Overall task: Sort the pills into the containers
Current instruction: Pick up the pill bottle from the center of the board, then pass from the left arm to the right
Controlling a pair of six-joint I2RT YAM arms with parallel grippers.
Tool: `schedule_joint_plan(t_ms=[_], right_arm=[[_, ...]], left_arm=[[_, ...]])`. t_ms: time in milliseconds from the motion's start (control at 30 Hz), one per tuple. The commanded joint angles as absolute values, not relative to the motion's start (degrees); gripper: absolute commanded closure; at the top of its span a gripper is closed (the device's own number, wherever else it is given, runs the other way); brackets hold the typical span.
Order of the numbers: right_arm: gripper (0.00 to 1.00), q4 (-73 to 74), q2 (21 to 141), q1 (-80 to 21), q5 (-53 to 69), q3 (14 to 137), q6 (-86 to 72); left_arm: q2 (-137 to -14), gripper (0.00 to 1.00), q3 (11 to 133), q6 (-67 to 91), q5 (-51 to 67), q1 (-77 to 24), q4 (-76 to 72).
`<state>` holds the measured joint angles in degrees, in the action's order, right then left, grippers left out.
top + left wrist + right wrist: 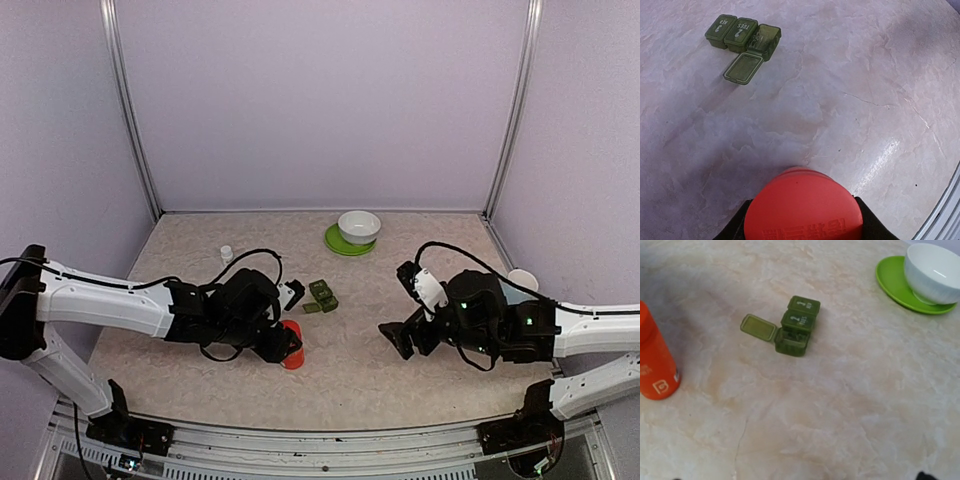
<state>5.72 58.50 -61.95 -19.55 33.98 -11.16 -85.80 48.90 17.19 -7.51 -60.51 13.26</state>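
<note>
Left of the containers (322,294), which lie mid-worktop (400,262) with one end lid open, the left jaws flank the red bottle (802,210), and they clench it; right of the containers, the right jaws stand released.

1. Left arm (100,298), left of red bottle (293,360): white shells, blk joints.
2. Right arm (600,328), right of red bottle: same; green LED dots nr wrist.
3. Cables (250,255): blk, thin, looping.
4. Left gripper (285,345) & right gripper (402,305): blk.
</note>
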Motion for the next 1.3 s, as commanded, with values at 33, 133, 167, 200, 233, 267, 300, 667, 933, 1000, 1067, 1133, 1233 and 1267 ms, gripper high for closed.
schedule_joint_plan(t_ms=[33, 133, 167, 200, 233, 267, 300, 667, 933, 1000, 1067, 1133, 1233, 1267], right_arm=[[0.0, 8.0, 59.6, -61.1, -21.3, 38.4, -9.5], [0.0, 5.0, 60.3, -61.0, -21.3, 38.8, -7.9], [0.0, 3.8, 60.4, -61.0, -20.8, 38.5, -7.4], [0.0, 2.2, 60.6, -61.0, -20.2, 38.0, -6.8], [0.0, 0.8, 60.8, -61.0, -19.4, 37.4, -6.3], [0.0, -0.2, 61.0, -61.0, -18.8, 36.8, -6.2], [0.0, -1.1, 61.3, -61.0, -18.1, 36.4, -6.2], [0.0, -16.8, 66.1, -61.0, 4.5, 29.4, -2.8], [0.0, -29.8, 70.2, -61.0, 11.8, 28.8, 1.2], [0.0, -31.8, 71.4, -61.0, 12.7, 29.7, 2.9], [0.0, -35.1, 72.4, -61.0, 13.3, 30.4, 4.5], [0.0, -38.2, 73.1, -61.0, 13.8, 30.8, 5.8], [0.01, -41.8, 73.5, -61.0, 13.9, 31.5, 7.4], [0.01, -42.6, 73.5, -61.0, 14.2, 31.8, 7.9]], left_arm=[[-87.1, 0.64, 53.1, 14.4, -6.6, -60.8, 13.8], [-87.4, 0.64, 54.9, 13.5, -6.2, -60.8, 15.0], [-87.5, 0.64, 55.3, 13.1, -6.1, -60.8, 15.1], [-87.6, 0.64, 55.5, 12.9, -5.9, -60.8, 15.3], [-87.6, 0.65, 55.7, 12.9, -5.7, -60.8, 15.3], [-87.5, 0.66, 55.7, 12.9, -5.3, -60.8, 15.2], [-87.2, 0.68, 55.6, 13.0, -5.1, -60.8, 15.2], [-81.2, 0.69, 54.4, 14.4, -5.4, -61.0, 14.9], [-75.1, 0.68, 57.5, 11.8, -0.3, -61.0, 12.1], [-73.8, 0.68, 57.9, 11.7, 0.8, -61.0, 10.5], [-73.0, 0.68, 58.5, 12.0, 2.2, -61.0, 8.6], [-72.7, 0.68, 59.5, 12.3, 3.1, -61.0, 7.3], [-72.3, 0.68, 60.3, 13.3, 5.1, -61.0, 4.8], [-72.1, 0.68, 60.2, 13.9, 5.9, -61.0, 3.3]])
